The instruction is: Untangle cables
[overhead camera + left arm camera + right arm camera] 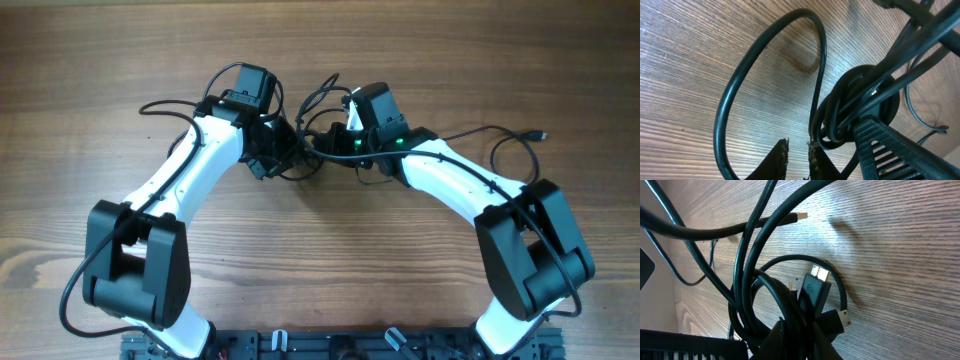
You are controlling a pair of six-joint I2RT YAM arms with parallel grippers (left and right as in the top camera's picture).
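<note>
Cables (835, 110): one knotted bundle. Your right gripper (795, 332) clamps it, likely as anchor; your left gripper (799, 152), nearly closed by a loop, lower centre, hold unclear.

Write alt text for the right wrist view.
A tangle of black cables loops over a wooden table, seen close up. A wide plug with a silver end sits among the loops, with a small plug just below it and a third plug farther up.
</note>
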